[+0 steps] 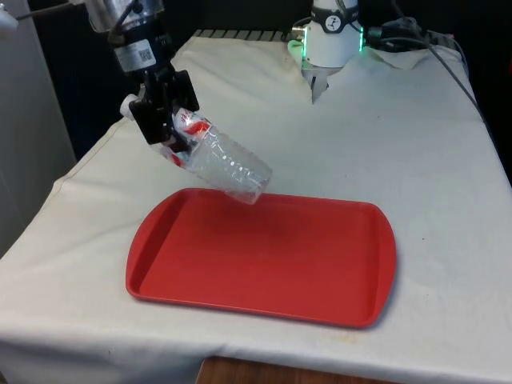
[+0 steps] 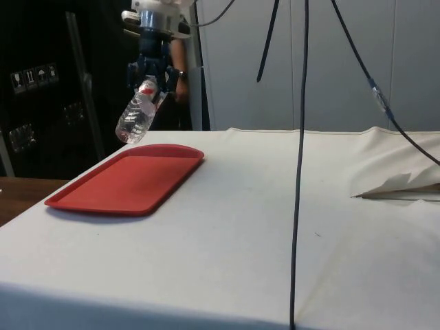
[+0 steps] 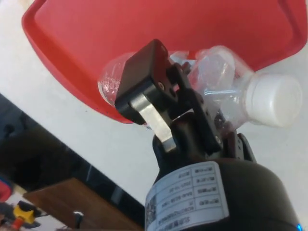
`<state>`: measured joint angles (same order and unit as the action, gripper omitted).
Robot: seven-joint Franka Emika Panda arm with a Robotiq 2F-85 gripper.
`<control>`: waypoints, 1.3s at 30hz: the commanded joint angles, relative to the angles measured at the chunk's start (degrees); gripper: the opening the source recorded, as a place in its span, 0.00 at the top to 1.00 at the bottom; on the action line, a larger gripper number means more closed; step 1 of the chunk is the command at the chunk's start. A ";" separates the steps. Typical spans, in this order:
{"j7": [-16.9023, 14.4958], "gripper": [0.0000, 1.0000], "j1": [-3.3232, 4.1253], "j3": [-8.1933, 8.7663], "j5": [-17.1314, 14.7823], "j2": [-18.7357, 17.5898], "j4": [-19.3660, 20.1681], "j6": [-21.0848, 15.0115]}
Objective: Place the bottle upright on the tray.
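A clear plastic bottle (image 1: 232, 168) with a red label and a white cap hangs tilted in the air, its base pointing down over the far edge of the red tray (image 1: 264, 264). My gripper (image 1: 172, 120) is shut on the bottle near its neck, at the front view's left. From the side, the gripper (image 2: 150, 81) holds the bottle (image 2: 134, 118) a little above the tray (image 2: 127, 180). In the wrist view a black finger (image 3: 144, 89) presses against the bottle (image 3: 219, 72), whose cap (image 3: 274, 98) sticks out sideways, with the tray (image 3: 96, 29) beyond.
The tray lies near the table's front edge (image 1: 264, 348) on the white cloth. Dark cables (image 2: 300, 137) hang over the table in the side view. A person's arm (image 2: 181, 75) shows behind the gripper there. The robot's base (image 1: 330, 40) stands at the far end.
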<state>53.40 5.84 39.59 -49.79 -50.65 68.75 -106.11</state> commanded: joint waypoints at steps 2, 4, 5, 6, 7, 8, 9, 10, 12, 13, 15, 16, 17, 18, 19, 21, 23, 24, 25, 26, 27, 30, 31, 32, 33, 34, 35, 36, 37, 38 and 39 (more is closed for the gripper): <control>0.97 0.86 0.46 0.23 0.86 -0.52 -0.69 -0.63; 1.38 0.86 0.69 0.29 1.49 -0.74 -1.03 -0.97; 1.60 0.86 0.80 0.29 1.89 -0.86 -1.20 -1.15; 1.09 0.86 0.52 0.00 1.78 -0.57 -0.92 -0.86; 1.83 0.86 0.92 0.23 2.23 -0.97 -1.38 -1.32; 2.06 0.86 1.03 0.23 2.52 -1.15 -1.60 -1.49; 2.52 0.86 1.26 0.17 3.15 -1.38 -2.01 -1.83; 2.69 0.86 1.38 0.17 3.44 -1.60 -2.18 -2.12; 3.15 0.86 1.55 0.06 3.95 -1.95 -2.64 -2.52; 3.32 0.86 1.60 0.00 4.24 -2.18 -2.86 -2.69; 3.09 0.86 1.55 -0.11 4.47 -2.12 -2.92 -2.58; 3.95 0.86 1.95 0.06 4.93 -2.86 -3.67 -3.38; 4.13 0.86 2.01 0.06 5.16 -3.04 -3.90 -3.55; 4.30 0.86 2.12 0.11 5.39 -3.27 -4.13 -3.72; 4.47 0.86 2.18 0.11 5.67 -3.44 -4.35 -3.90; 4.76 0.86 2.29 0.17 6.19 -3.72 -4.76 -4.18; 5.10 0.86 2.46 0.17 6.93 -3.95 -5.04 -4.53; 4.58 0.86 2.12 -0.11 6.65 -3.72 -4.87 -4.07; 5.39 0.86 2.64 0.17 7.68 -3.95 -5.21 -4.64; 5.50 0.86 2.69 0.23 8.08 -3.84 -5.21 -4.58; 5.61 0.86 2.75 0.29 8.42 -3.72 -5.27 -4.53; 6.13 0.86 2.92 0.34 9.57 -3.44 -5.67 -4.18; 6.42 0.86 2.98 0.34 10.20 -3.27 -5.96 -3.95; 5.90 0.86 2.58 0.00 9.97 -3.61 -6.13 -4.13; 6.53 0.86 2.98 0.40 10.54 -3.21 -6.13 -3.84; 6.70 0.86 2.98 0.40 10.94 -3.09 -6.30 -3.67; 6.82 0.86 2.98 0.34 11.34 -3.04 -6.47 -3.55; 6.99 0.86 2.92 0.34 11.69 -3.04 -6.65 -3.44; 7.16 0.86 2.98 0.34 12.03 -3.04 -6.88 -3.32; 7.33 0.86 2.98 0.34 12.43 -3.04 -7.10 -3.21; 7.51 0.86 3.04 0.34 12.72 -3.04 -7.28 -3.15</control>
<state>60.62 8.54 39.59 -36.78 -53.80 61.19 -109.21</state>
